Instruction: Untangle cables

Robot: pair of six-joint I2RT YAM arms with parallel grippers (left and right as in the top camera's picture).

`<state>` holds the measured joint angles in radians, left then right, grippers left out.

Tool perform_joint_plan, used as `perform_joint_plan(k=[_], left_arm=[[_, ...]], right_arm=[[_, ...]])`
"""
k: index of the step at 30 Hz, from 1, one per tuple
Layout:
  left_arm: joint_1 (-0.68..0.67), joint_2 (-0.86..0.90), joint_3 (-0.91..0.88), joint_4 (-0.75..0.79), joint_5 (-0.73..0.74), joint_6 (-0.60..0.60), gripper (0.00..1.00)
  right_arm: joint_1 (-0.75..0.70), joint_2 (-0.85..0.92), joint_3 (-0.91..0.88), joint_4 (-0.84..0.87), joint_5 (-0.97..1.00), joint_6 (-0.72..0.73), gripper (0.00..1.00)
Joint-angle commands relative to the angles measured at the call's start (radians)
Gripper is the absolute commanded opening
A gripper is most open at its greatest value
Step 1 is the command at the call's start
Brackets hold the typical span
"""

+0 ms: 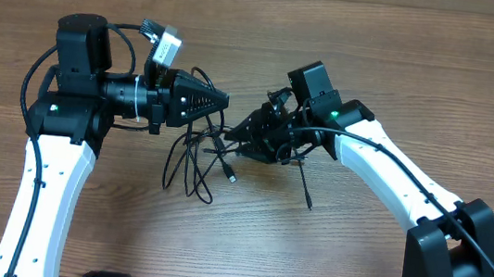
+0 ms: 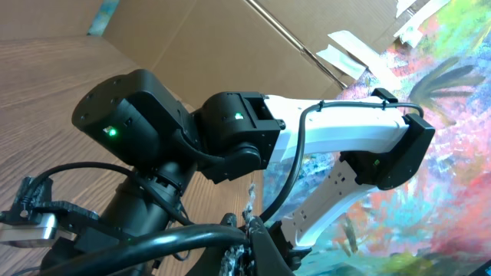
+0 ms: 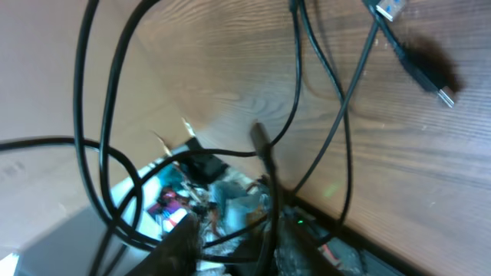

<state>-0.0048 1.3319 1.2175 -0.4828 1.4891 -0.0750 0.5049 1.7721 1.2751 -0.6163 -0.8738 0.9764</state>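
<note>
Loose ends: the lowest loops of the cables (image 1: 191, 155) and a silvery plug (image 1: 230, 177) lie on the worktop (image 1: 308, 257), nearest the arm bases.
Tangle: it hangs lifted between both tips; its strands droop mostly far-to-near down to the worktop.
Left end effector (image 1: 223, 103): closed, seemingly pinching a strand. It points right, with the tangle just beside and below its tip.
Right end effector (image 1: 240, 138): points left into the tangle and touches it. Strands pass between its fingers; whether it grips them I cannot tell.
Key relation: the left tip is well above the right tip and the right is deeper in, so separating likely runs left-right.
Arm poses: left wrist level, turned right; right arm bent, angling in from the right.
</note>
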Motion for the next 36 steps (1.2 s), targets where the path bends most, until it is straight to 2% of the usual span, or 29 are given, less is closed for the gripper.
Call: perform_joint_plan(k=[1,2,9,14,20,25,26,33,36], left_arm=[[0.004,0.01,0.002,-0.004,0.019,0.028,0.04],[0.004,0.01,0.002,-0.004,0.019,0.028,0.04],[0.004,0.01,0.002,-0.016,0.019,0.029,0.04],[0.004,0.01,0.002,-0.016,0.019,0.028,0.04],[0.004,0.01,0.002,-0.016,0.019,0.029,0.04],[0.003,0.01,0.002,-0.021,0.008,0.028,0.04],[0.003,0.011,0.002,-0.042,-0.022,0.028,0.04],[0.003,0.026,0.002,-0.113,-0.147,0.031,0.04],[0.003,0.032,0.002,-0.144,-0.217,0.026,0.04]], right_arm=[[0.005,-0.003,-0.001,0.002,-0.025,-0.005,0.13],[0.005,-0.003,-0.001,0.003,-0.022,-0.005,0.04],[-0.002,-0.003,0.002,0.084,-0.063,-0.016,0.04],[-0.03,-0.005,0.003,0.296,-0.277,-0.089,0.04],[-0.058,-0.005,0.003,0.435,-0.346,-0.093,0.04],[-0.076,-0.005,0.002,0.332,-0.323,-0.209,0.09],[-0.075,-0.005,0.002,0.26,-0.29,-0.245,0.09],[-0.049,-0.005,0.001,0.037,-0.222,-0.462,0.06],[-0.03,-0.005,0.0,-0.073,-0.116,-0.556,0.09]])
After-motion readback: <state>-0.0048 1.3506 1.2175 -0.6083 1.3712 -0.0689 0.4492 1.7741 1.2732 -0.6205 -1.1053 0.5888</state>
